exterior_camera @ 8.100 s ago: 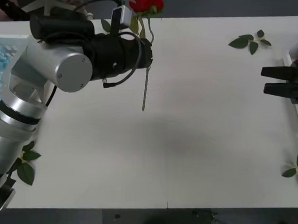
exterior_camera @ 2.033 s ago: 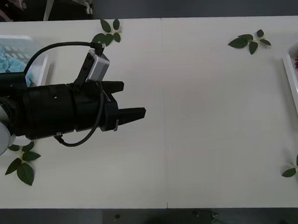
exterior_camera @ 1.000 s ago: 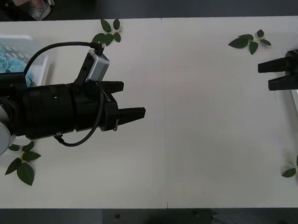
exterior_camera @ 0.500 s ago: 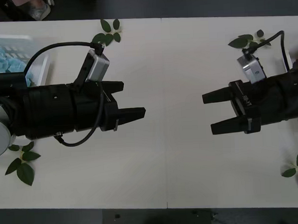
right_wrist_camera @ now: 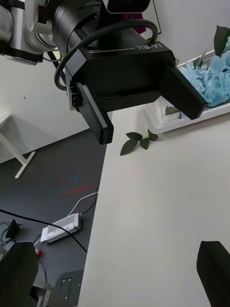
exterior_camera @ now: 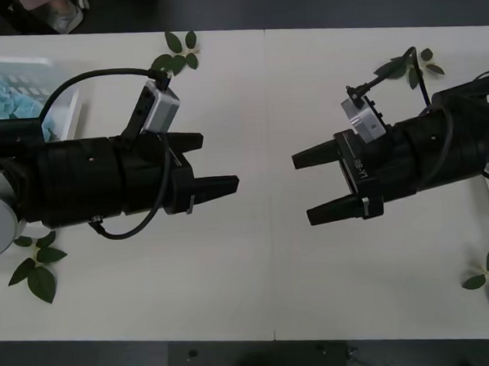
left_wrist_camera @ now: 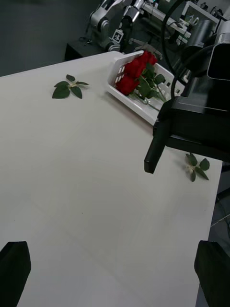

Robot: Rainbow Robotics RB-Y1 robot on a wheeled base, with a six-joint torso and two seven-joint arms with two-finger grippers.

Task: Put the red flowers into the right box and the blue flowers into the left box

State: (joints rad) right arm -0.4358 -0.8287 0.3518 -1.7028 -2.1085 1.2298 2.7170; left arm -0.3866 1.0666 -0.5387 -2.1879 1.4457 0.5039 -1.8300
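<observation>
Both arms are out over the white table (exterior_camera: 273, 255), tips pointing at each other across a bare stretch. The left gripper (exterior_camera: 215, 161) has its fingers spread with nothing in them, same deal with the right gripper (exterior_camera: 316, 186). The blue flowers (right_wrist_camera: 211, 81) are in the left box (right_wrist_camera: 191, 117), well behind the left gripper. The red flowers (left_wrist_camera: 136, 73) lie in the right box (left_wrist_camera: 125, 98), behind the right gripper
</observation>
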